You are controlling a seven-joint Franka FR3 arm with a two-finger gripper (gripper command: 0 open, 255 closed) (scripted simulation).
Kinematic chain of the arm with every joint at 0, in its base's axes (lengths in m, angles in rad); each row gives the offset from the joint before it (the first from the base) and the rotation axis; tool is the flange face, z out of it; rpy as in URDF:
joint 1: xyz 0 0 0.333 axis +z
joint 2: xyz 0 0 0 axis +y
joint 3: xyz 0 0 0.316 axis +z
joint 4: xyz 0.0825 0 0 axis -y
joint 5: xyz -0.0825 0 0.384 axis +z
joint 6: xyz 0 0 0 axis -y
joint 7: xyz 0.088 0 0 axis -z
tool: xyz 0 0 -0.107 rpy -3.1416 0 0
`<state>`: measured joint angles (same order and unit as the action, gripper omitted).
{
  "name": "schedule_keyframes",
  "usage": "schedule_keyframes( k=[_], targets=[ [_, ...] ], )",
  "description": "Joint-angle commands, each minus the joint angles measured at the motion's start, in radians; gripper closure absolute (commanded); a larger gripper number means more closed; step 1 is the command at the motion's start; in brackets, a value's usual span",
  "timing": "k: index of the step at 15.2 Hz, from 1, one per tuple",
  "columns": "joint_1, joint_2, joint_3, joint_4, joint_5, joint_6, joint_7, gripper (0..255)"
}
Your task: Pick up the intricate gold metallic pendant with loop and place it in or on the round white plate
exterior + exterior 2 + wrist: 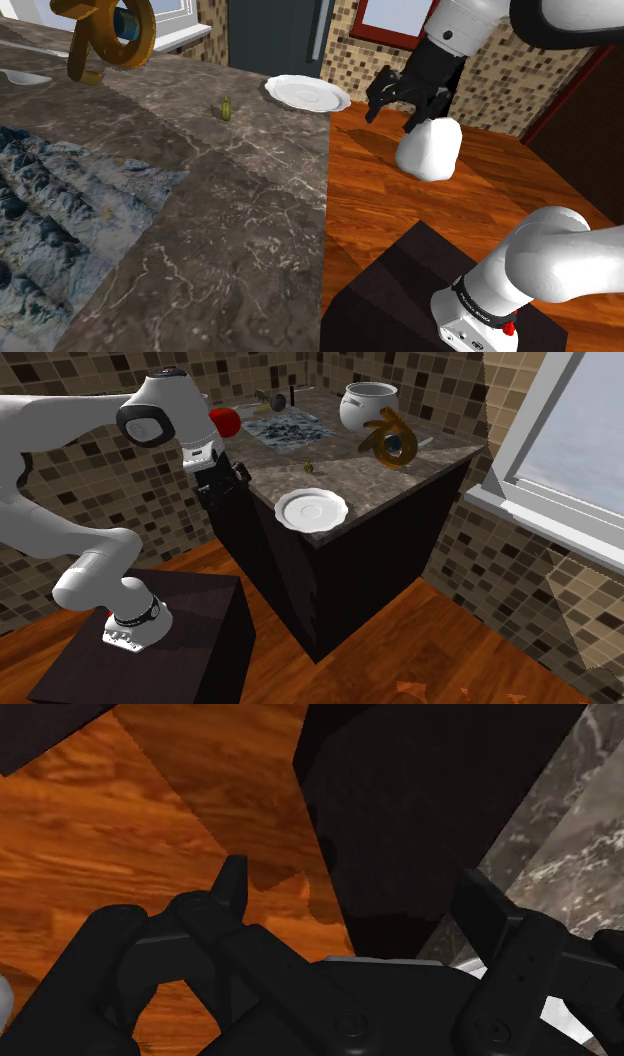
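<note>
I am standing by the dark stone counter (400, 477). The gold pendant (388, 437) sits on it near the long edge on the window side, just beside a white pot (365, 404). It is a big, curly thing with a loop, and I think it is standing up on its edge, not lying flat. I cannot tell which way its long side runs.

The black gripper (222, 492) is not over the counter at all. It hangs out past the other long edge, on the stand's side, above the brown wood floor (470, 210). Its two fingers are spread apart with nothing between them (the camera on the hand makes this plain).

So the pendant lies right across the counter from the jaws. To get there the arm must go up over the edge and far over the stone. A tiny green thing (227, 106) sits about midway on that path.

The round white plate (312, 510) is near the counter's end edge, much closer to the gripper than the pendant is. It has nothing in it. I cannot see into the pot.
</note>
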<state>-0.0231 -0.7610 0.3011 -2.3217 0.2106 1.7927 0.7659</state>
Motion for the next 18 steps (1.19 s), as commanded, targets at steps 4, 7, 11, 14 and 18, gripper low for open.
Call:
schedule_keyframes(
  k=[4,7,11,14,18],
  targets=[
    [-0.036,0.085,0.135,0.071,0.061,0.059,0.241,0],
    [-0.072,0.158,0.219,0.142,0.075,0.092,0.384,0],
    [-0.136,0.275,0.338,0.258,0.06,0.133,0.582,0],
    [-0.196,0.379,0.439,0.361,0.015,0.158,0.74,0],
    [-0.282,0.558,0.596,0.523,-0.117,0.175,0.982,0]
  ],
)
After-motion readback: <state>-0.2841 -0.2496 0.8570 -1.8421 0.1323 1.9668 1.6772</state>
